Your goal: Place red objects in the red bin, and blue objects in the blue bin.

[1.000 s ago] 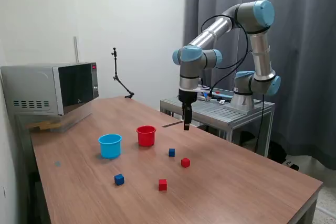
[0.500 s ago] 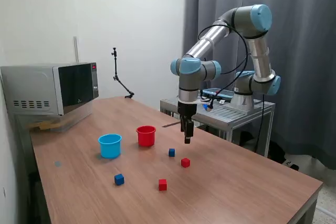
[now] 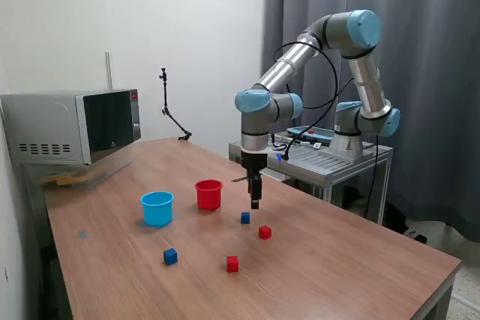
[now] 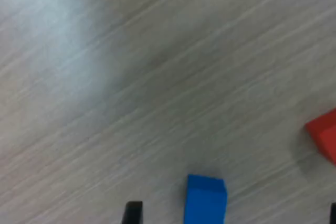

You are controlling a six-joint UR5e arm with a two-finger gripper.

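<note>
In the exterior view my gripper [image 3: 255, 202] points straight down, hovering just above and slightly behind a dark blue cube [image 3: 245, 217] on the wooden table. A red cube [image 3: 265, 232] lies beside that cube. A second blue cube [image 3: 170, 256] and a second red cube [image 3: 232, 263] lie nearer the front. The red cup [image 3: 208, 193] and the light blue cup [image 3: 157, 207] stand upright to the exterior view's left of the gripper. In the wrist view the gripper [image 4: 233, 213] is open and empty, with the blue cube [image 4: 206, 199] between its fingertips [image 4: 133, 211] and a red cube [image 4: 324, 136] at the edge.
A microwave [image 3: 71, 127] stands at the table's far left corner in the exterior view. A thin black stand [image 3: 169, 110] sits at the back edge. A metal cart [image 3: 315, 157] carrying the arm's base stands behind the table. A grey curtain hangs behind.
The gripper has moved down and toward the exterior view's left, from above the table's back edge to just over the blue cube near the red cup. The cubes and cups have not moved.
</note>
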